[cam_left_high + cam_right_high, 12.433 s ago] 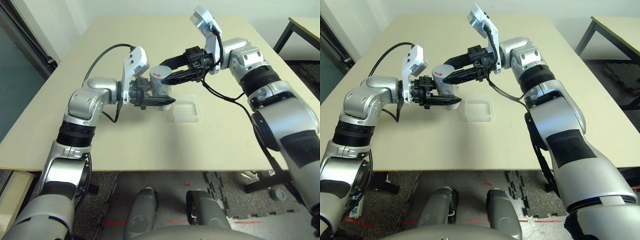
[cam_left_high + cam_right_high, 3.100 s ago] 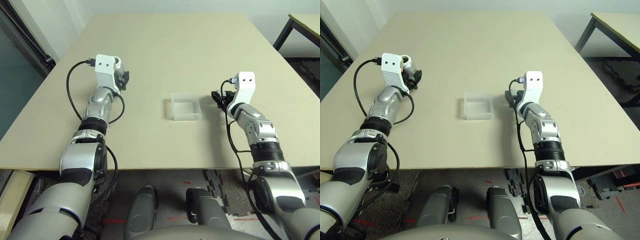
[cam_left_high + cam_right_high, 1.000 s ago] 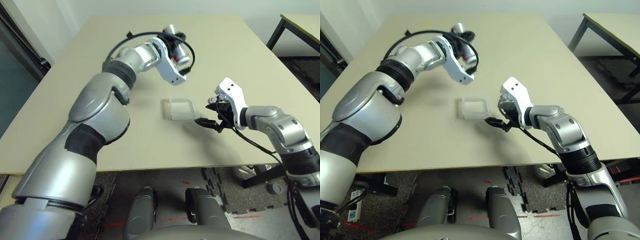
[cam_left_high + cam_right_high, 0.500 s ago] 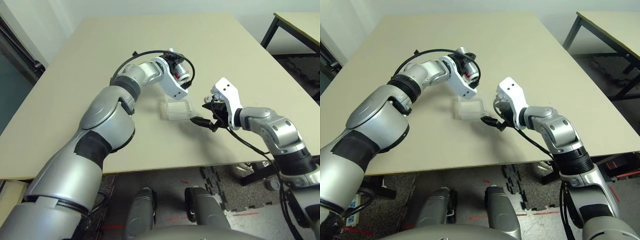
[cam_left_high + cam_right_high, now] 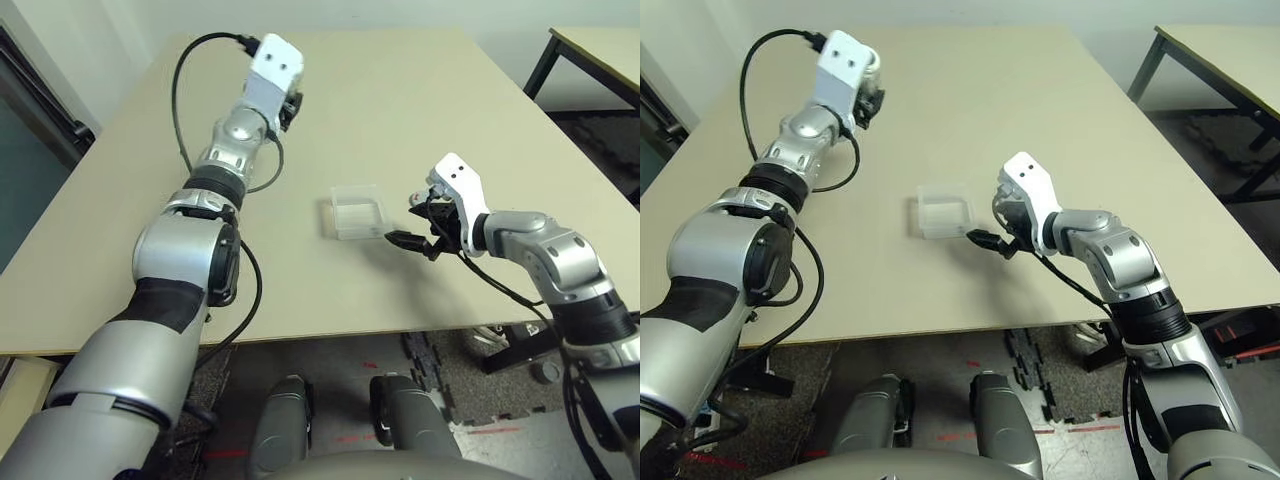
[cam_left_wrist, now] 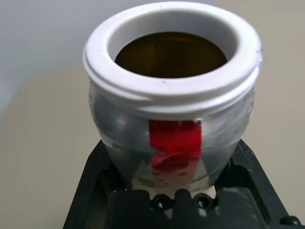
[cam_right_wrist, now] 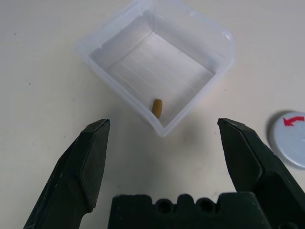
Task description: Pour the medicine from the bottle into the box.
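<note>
One pill (image 7: 157,107) is lying in the box (image 7: 157,67), so I'm judging the pour done and the step in hand to be setting the bottle (image 6: 172,90) down. My left hand (image 6: 174,200) is clamping the bottle low on its body, mouth up and uncapped, well off to the far left of the box. My right hand (image 7: 159,162) is hovering with its fingers spread wide and nothing between them, the box just ahead of its fingertips and the cap (image 7: 287,138) lying on the worktop (image 5: 420,120) just beside its one finger.

To do this well I'm keeping the bottle upright so nothing more spills, and I'm lowering it straight down until its base is sitting flat before I let the grip go. I'm choosing a spot well apart from the box so my arm isn't sweeping it. My right hand is staying clear of the light box, which I expect would slide at a nudge.
</note>
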